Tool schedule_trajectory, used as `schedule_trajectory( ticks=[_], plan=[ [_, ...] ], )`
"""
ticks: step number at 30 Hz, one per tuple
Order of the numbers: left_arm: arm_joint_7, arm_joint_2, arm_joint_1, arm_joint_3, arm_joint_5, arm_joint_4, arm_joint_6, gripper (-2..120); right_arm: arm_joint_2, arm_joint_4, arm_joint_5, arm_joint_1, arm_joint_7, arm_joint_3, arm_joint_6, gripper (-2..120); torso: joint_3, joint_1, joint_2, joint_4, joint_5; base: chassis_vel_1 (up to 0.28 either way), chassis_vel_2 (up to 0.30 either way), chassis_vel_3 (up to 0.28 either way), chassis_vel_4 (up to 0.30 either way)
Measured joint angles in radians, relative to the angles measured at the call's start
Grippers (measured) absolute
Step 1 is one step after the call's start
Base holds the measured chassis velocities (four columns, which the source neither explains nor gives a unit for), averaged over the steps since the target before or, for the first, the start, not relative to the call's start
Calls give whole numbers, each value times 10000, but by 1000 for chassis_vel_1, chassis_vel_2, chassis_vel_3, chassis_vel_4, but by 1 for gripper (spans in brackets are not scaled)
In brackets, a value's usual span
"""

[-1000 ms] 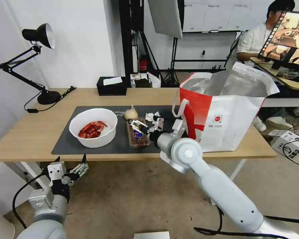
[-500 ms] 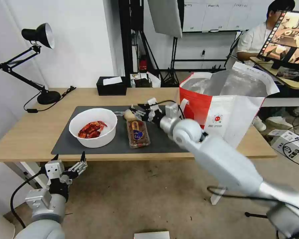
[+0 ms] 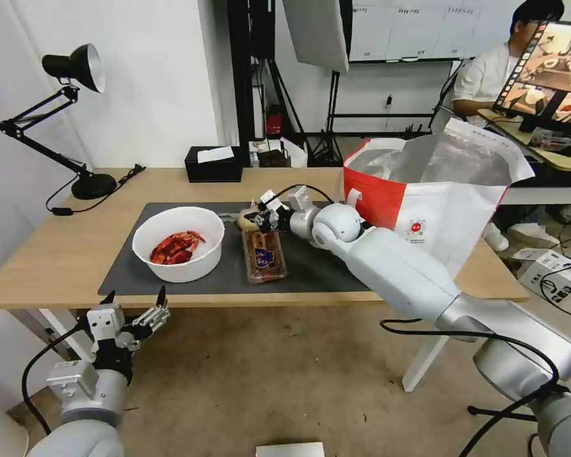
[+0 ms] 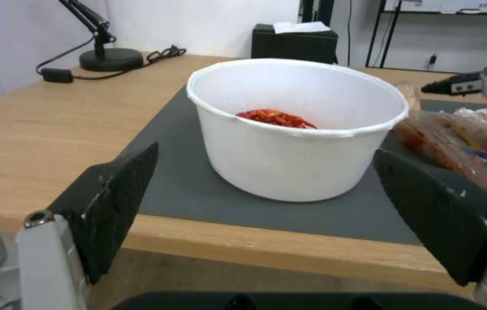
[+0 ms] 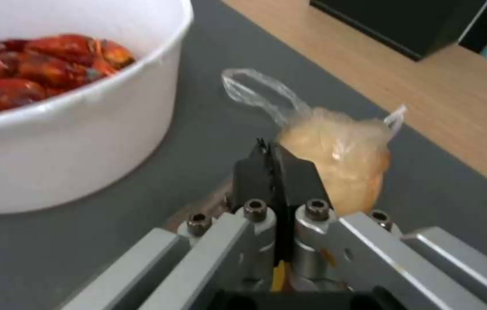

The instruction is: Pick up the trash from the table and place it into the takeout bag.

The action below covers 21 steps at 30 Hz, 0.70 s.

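R gripper (image 3: 260, 220) is seen reached over the dark grey mat (image 3: 127, 270), at the knotted beige-filled plastic bag (image 3: 247, 219). In the R wrist view the fingers (image 5: 275, 172) are pressed together w/ no gap, tips right against the bag (image 5: 338, 161); whether any plastic is pinched can't be told. The bag is resting on the mat, just behind the clamshell box.

L gripper (image 3: 135, 309) is held just off the front edge of the tabletop (image 3: 51, 254), higher than its surface, in front of the white bowl of crayfish shells (image 3: 179, 244). Its fingers (image 4: 114, 196) are spread wide, nothing between them; the bowl (image 4: 295, 129) is framed between them in the L wrist view but is well apart, not touched.

Layout rel. to the bowl (head view):
- clear clamshell box w/ red tomatoes (image 3: 264, 256) is laid just to the right, on the mat, blue label on top.
- Crumpled white tissue (image 4: 476, 116) is seen past the box, by the R gripper.
- Takeout bag (image 3: 434, 209) is stood upright further right at the mat's end, mouth open, foil lining visible, white handle at its left side.
- Black tissue box (image 3: 213, 165) is placed behind, off the mat, at the far edge.
- Black desk lamp (image 3: 76, 120) is stood far left at the back corner.
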<state>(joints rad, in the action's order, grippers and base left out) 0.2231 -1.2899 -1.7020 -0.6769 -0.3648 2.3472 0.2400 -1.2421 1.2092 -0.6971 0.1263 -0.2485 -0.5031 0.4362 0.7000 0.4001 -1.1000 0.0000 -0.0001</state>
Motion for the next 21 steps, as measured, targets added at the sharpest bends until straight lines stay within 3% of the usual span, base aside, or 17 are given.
schedule_trajectory(
  ticks=[21],
  plan=[
    [-15,50,-46,145,100,-46,-45,100,16,-302,-338,408,124,94,259,0,-1,0,-1,0,1,0,0,0,0]
  ],
)
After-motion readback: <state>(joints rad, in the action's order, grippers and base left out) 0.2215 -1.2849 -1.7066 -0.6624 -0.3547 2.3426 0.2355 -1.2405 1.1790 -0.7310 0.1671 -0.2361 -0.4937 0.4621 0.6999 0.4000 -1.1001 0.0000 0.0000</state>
